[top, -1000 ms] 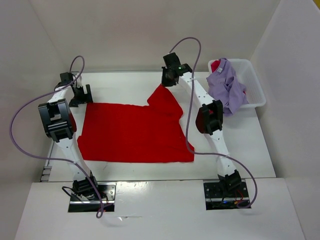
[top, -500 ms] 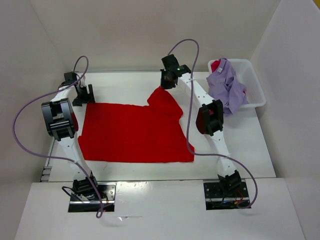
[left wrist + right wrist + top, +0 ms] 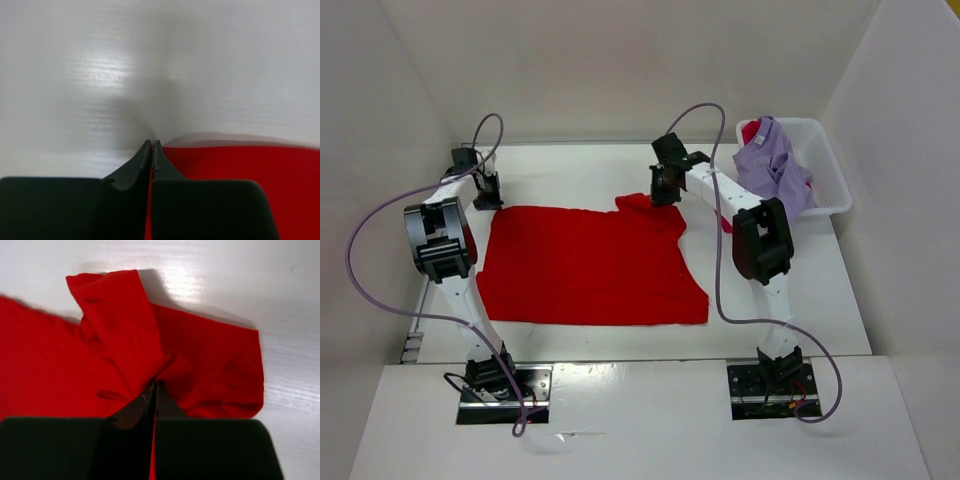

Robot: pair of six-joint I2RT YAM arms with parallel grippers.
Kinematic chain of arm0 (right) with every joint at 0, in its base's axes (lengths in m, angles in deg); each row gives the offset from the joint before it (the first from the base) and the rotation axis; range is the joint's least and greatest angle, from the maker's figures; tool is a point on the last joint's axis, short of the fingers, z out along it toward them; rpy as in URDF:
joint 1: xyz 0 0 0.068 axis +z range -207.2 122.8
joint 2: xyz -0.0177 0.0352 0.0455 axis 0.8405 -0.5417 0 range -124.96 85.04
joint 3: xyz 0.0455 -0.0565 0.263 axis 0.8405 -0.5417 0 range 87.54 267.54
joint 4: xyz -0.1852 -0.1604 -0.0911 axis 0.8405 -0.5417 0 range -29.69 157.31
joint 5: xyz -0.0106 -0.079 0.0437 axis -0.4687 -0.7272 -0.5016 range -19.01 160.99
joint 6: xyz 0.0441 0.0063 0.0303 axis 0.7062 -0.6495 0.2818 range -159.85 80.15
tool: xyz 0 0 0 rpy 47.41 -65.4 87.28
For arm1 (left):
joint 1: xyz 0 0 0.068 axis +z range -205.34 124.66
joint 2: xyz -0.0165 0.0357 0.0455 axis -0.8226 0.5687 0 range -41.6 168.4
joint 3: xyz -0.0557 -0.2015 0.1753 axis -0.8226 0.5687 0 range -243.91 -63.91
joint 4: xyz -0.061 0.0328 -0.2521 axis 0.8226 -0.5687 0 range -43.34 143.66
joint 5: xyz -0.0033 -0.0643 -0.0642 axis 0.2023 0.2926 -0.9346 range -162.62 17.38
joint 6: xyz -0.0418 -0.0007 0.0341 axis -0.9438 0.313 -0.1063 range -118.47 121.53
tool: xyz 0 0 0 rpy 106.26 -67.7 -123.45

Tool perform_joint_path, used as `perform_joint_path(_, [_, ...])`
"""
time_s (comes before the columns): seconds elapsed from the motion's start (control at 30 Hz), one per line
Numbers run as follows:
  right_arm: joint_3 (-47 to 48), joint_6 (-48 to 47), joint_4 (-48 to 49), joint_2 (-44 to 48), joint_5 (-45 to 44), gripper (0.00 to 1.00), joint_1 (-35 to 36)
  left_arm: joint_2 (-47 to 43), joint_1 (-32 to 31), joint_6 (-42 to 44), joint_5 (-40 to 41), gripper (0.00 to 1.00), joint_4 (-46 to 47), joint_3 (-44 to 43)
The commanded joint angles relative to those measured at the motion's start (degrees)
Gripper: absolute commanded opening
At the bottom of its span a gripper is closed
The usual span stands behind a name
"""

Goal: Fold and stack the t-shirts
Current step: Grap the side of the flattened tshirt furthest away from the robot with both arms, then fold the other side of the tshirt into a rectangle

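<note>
A bright red t-shirt (image 3: 585,265) lies spread flat in the middle of the table. My left gripper (image 3: 486,194) sits at its far left corner, and the left wrist view shows that gripper (image 3: 151,142) shut with a sliver of the red t-shirt (image 3: 250,165) pinched between the jaws. At the far right sleeve, my right gripper (image 3: 665,190) is shut on bunched red cloth (image 3: 115,350), which the right wrist view shows puckering at the fingertips of the gripper (image 3: 154,384). A lavender t-shirt (image 3: 775,170) and a crimson one (image 3: 752,130) lie in the bin.
A white plastic bin (image 3: 828,160) stands at the table's far right corner, with the lavender shirt hanging over its near-left rim. White walls enclose the table on three sides. Purple cables loop from both arms above the table.
My left gripper has gone from open to shut on the shirt's far left corner. The right gripper has drawn the sleeve nearer, so the raised sleeve now lies lower and crumpled.
</note>
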Motion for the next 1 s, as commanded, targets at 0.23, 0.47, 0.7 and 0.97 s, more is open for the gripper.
perform_joint_path(0.23, [-15.54,1.6,9.09,16.74,1.84,0.0,0.68,-14.02,-1.42,11.88,-1.03,0.0,-2.97,9.97])
perform_joint_path(0.47, [-26.1,4.6,11.38,25.52,2.98,0.0,1.21,-23.09,-1.95,16.98,1.08,0.0,-3.58,14.63])
perform_joint_path(0.7, [-35.33,5.74,11.38,34.13,2.46,0.0,1.21,-27.14,-1.24,23.31,5.47,0.0,-3.59,20.42])
perform_joint_path(0.97, [-41.14,7.5,11.38,39.6,2.62,0.0,1.21,-29.69,-2.47,27.36,9.43,0.0,-1.22,28.26])
